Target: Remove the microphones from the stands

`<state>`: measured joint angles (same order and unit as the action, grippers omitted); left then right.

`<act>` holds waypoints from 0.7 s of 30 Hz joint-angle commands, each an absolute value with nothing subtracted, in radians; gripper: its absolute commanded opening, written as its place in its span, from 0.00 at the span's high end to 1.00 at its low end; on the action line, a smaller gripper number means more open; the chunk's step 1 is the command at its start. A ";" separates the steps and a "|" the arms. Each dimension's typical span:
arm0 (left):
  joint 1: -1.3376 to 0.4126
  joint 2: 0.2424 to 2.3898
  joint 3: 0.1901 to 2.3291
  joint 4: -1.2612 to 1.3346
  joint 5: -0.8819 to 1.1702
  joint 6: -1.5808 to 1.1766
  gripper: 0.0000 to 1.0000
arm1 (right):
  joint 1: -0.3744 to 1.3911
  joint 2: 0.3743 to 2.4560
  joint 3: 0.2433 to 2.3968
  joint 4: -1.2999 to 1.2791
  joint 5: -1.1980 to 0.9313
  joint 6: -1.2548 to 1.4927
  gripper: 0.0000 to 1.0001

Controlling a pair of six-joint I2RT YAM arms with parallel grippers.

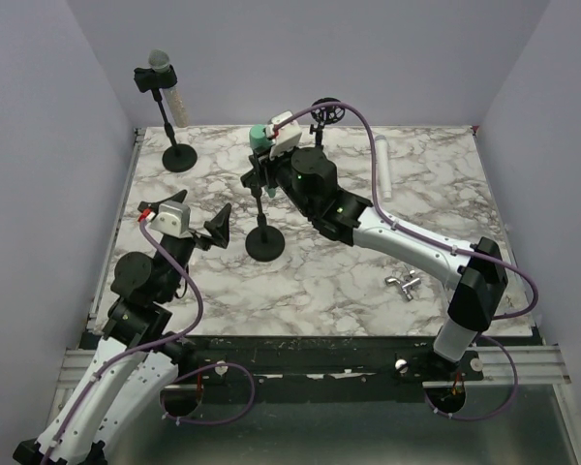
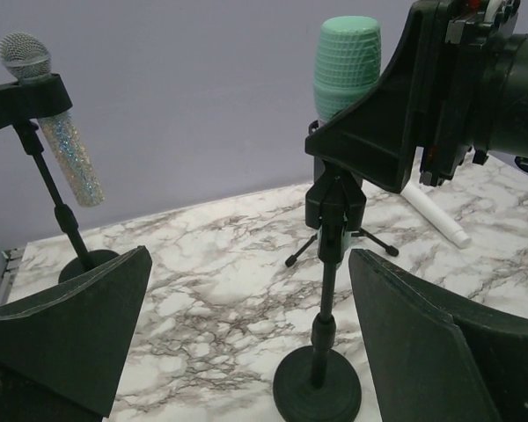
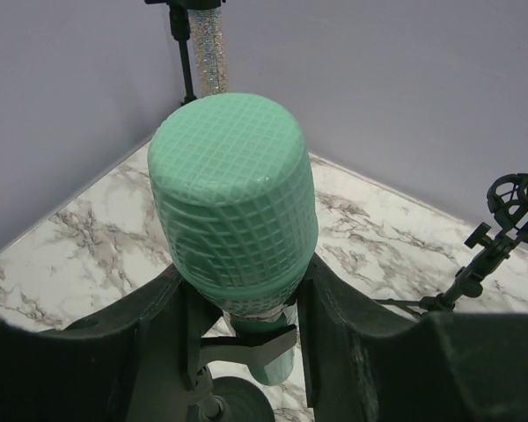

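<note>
Your right claw (image 3: 239, 308): closed on the green microphone (image 3: 233, 202), seated in its stand (image 1: 266, 242), mid-tabletop; your left claw (image 1: 217, 229): spread wide, near the tabletop's left edge

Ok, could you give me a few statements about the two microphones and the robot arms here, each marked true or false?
1. The right gripper has a finger on each side of the green mesh-headed microphone. True.
2. The green microphone lies on the marble table. False: it sits in its black stand.
3. The left gripper holds the silver glitter microphone. False: that gripper is open and empty, and the microphone is in its own stand.
4. A white tube lies on the table. True.
</note>
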<state>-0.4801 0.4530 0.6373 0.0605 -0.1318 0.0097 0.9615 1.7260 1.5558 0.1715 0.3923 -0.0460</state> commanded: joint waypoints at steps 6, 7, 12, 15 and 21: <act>-0.486 0.538 0.646 0.069 0.000 -0.028 0.01 | 0.968 1.739 1.610 0.196 0.434 -0.066 0.99; -0.486 0.549 0.646 0.077 0.039 -0.026 0.02 | 0.968 1.742 1.613 0.188 0.429 -0.066 0.99; -0.486 0.624 0.663 0.084 0.164 -0.015 0.26 | 0.968 1.752 1.621 0.163 0.421 -0.073 0.99; -0.486 0.671 0.655 0.128 0.150 -0.021 0.23 | 0.968 1.754 1.628 0.149 0.417 -0.065 0.99; -0.480 0.824 0.754 0.118 0.088 -0.016 0.13 | 0.969 1.750 1.617 0.137 0.385 -0.052 0.99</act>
<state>-0.4820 0.7448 0.6601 0.0921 0.0937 -0.0189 0.9623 1.7428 1.5845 0.1463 0.4026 -0.0525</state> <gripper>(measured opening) 0.860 0.461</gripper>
